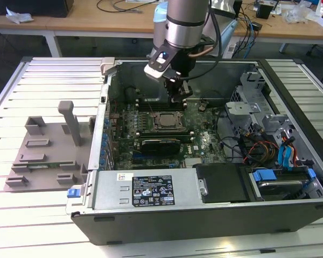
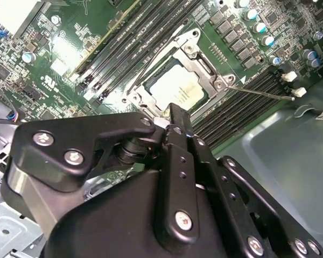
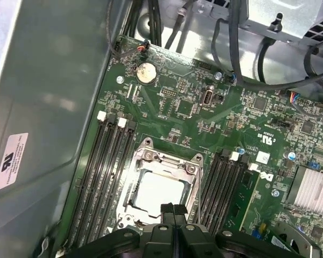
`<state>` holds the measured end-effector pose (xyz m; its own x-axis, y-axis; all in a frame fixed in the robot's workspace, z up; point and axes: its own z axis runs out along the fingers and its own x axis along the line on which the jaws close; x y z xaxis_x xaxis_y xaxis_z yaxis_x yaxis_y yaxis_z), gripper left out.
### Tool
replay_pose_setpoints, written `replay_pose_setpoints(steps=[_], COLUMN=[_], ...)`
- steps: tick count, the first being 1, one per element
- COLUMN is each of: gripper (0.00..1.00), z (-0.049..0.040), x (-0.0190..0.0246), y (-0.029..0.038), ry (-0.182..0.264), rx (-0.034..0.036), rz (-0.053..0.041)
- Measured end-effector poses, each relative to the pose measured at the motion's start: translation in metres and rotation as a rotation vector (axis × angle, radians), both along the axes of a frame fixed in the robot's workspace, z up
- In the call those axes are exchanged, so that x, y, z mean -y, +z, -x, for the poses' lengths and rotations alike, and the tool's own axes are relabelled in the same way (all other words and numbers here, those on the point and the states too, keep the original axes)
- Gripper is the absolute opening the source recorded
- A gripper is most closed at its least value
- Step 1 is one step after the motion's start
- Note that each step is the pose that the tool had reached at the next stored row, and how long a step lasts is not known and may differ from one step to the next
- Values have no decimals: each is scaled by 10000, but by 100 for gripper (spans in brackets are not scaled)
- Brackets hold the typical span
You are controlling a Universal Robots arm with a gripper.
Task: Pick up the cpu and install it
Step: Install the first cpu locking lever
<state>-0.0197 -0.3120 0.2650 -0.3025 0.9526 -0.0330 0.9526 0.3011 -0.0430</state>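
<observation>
The small flat square cpu with its pale silver metal top [image 3: 157, 192] lies seated in the metal-framed socket [image 3: 145, 158] of the green motherboard [image 3: 188, 115], lower centre of the first wrist view and upper centre of the second wrist view. The black pincer [image 3: 173, 210] hangs just above the socket's edge with its fingers pressed together and nothing held. Judgement: placement looks complete and the step in hand is the finish of installation, so the raised socket lever has yet to be pressed down and latched, with a move that avoids the socket frame and the black memory slots [image 3: 105, 177] beside it.
</observation>
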Motion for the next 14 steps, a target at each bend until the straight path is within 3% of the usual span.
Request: replay_pose_setpoints(steps=[6, 14], gripper=[11, 11], z=[0, 0], x=[0, 0], y=[0, 0], ry=[480, 752], rx=[0, 0], rz=[0, 0])
